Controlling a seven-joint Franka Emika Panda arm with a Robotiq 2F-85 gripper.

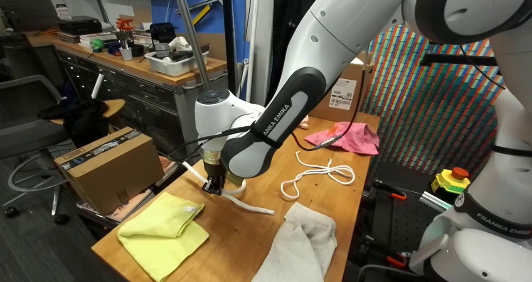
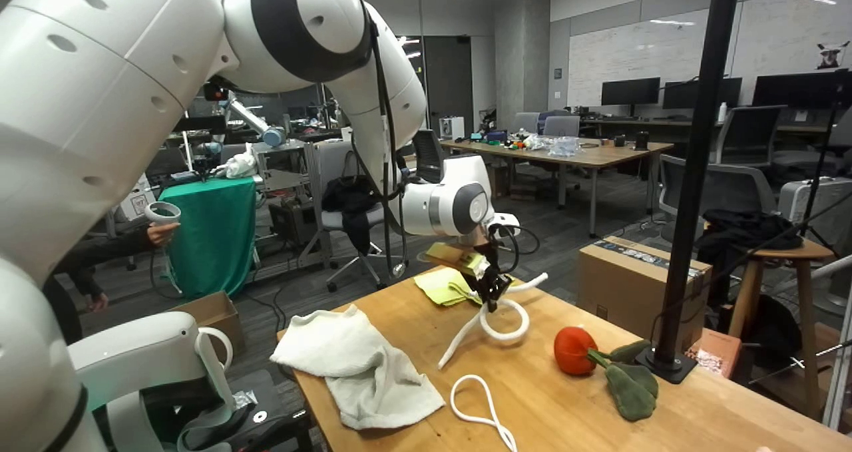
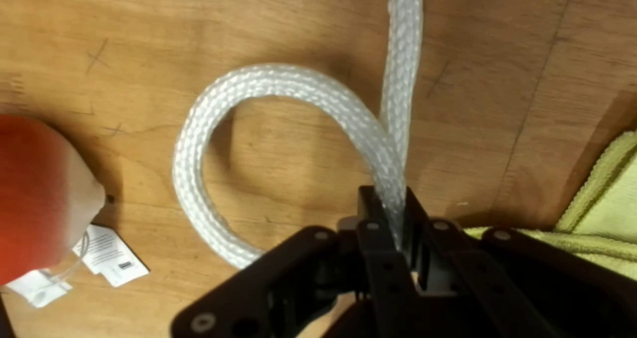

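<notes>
The white robot arm (image 1: 299,95) is seen in both exterior views, reached across a wooden table (image 1: 232,236), with its wrist bent down toward the tabletop. Beside the table, a closed cardboard box (image 1: 112,170) is placed, and at the tabletop's far end in an exterior view a second carton (image 1: 328,112) is set. A grey-white cloth (image 1: 297,248) is laid in loose folds along the table's edge; a yellow cloth (image 1: 162,236), folded over on itself, is spread across from it, and a pink cloth (image 1: 357,138) is crumpled near the second carton. Between the grey-white and yellow cloths, a thick white rope (image 3: 273,80) is curled into a round loop, by which a straight length of rope is crossed; whether the loop is touching the wood cannot be told. One loose end is pointed toward the grey-white cloth, near it but apart. A thinner white cord (image 1: 330,170) is strewn in slack bends between the pink and grey-white cloths. The black gripper (image 3: 392,206) is aimed downward near the yellow cloth, and its jaws are clenched on the thick white rope, which is pinched between the fingertips. Near the loop, well apart from the yellow cloth, a red radish-like soft toy (image 2: 576,350) with green leaves (image 2: 632,389) is rested on the wood, and white tags (image 3: 112,256) are strung beside its pale tip.
</notes>
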